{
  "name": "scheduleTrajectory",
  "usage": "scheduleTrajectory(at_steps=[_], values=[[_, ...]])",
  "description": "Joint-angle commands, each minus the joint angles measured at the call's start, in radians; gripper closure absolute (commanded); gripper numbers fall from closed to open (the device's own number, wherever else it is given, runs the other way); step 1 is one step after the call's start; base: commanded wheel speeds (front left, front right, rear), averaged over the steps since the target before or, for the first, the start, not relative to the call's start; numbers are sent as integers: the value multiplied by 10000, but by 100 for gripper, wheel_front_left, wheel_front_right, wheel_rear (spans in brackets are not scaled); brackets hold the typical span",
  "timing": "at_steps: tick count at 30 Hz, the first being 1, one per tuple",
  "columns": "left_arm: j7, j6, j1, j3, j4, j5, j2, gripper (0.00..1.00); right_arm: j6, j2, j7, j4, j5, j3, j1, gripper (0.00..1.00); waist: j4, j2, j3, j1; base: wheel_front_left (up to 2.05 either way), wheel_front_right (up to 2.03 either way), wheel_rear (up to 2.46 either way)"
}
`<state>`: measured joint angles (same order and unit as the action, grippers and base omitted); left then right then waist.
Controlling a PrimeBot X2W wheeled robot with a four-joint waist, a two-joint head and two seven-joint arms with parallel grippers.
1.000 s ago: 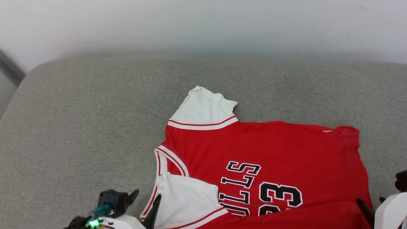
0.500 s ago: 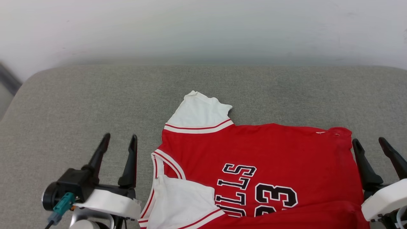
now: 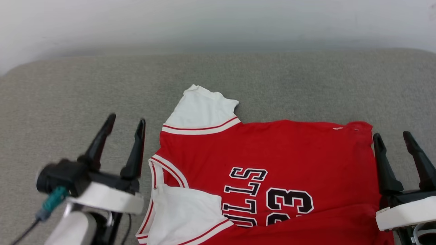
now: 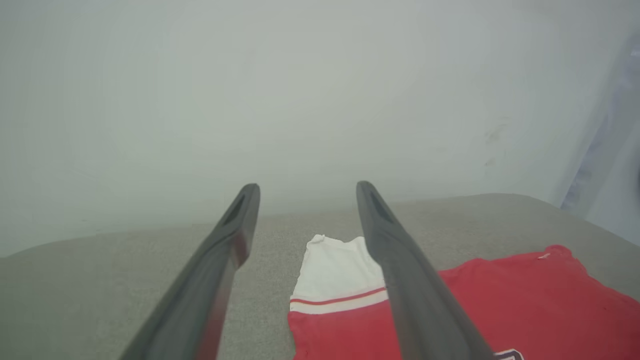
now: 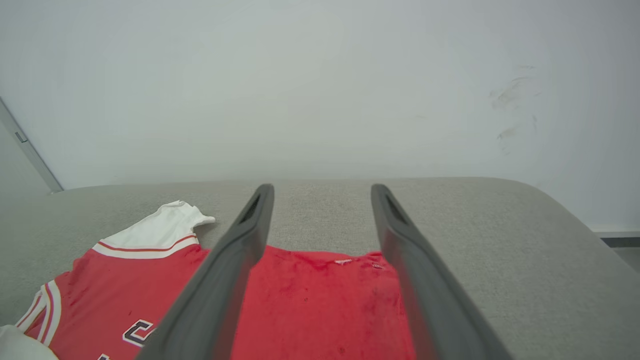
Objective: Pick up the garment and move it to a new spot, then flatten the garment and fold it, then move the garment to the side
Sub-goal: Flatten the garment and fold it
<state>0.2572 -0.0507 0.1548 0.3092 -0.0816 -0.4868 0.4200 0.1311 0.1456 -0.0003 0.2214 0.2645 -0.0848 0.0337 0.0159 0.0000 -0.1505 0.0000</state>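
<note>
The garment [image 3: 272,153], a red jersey T-shirt with white sleeves, striped trim and black lettering with 23, lies mostly flat on the grey cushion [image 3: 85,88]. One white sleeve [image 3: 199,109] points away from me; the other is folded over the chest at the near edge. My left gripper [image 3: 126,119] hovers open just left of the collar, holding nothing. My right gripper [image 3: 391,136] hovers open at the shirt's right hem, also holding nothing. In the left wrist view the far sleeve [image 4: 332,270] shows between the fingers. The right wrist view looks over the red hem [image 5: 320,295].
The cushion's far edge meets a pale wall [image 3: 218,23]. Bare grey cushion stretches to the left of the shirt and behind it. A grey strip [image 5: 30,150] runs down the wall at the left in the right wrist view.
Both grippers rose into view from the bottom edge and now stand open beside the shirt. The camera has shifted, so the whole scene sits differently; the shirt itself lies as before.
</note>
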Motion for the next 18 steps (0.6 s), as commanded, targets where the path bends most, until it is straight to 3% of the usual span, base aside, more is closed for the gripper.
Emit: scheduleTrajectory(at_steps=[1,4,9,18], values=[[-82,95,306,-35,12,63,147,0,-8,-58,-37,45,45,9,-150,0,226,0,-324,0,0,0,0],[-874,606,1424,77,103,79,639,0,-8,-111,-96,153,21,57,-317,0,456,0,-790,0,0,0,0],[-4008,1428,3703,490,615,-614,1549,0,-8,-237,-78,406,-111,288,-702,0,948,0,-1641,0,0,0,0],[-9655,1777,7399,1667,2027,-1903,2600,0,-8,-657,-109,351,-323,727,-1310,0,1871,0,-2717,0,0,0,0]])
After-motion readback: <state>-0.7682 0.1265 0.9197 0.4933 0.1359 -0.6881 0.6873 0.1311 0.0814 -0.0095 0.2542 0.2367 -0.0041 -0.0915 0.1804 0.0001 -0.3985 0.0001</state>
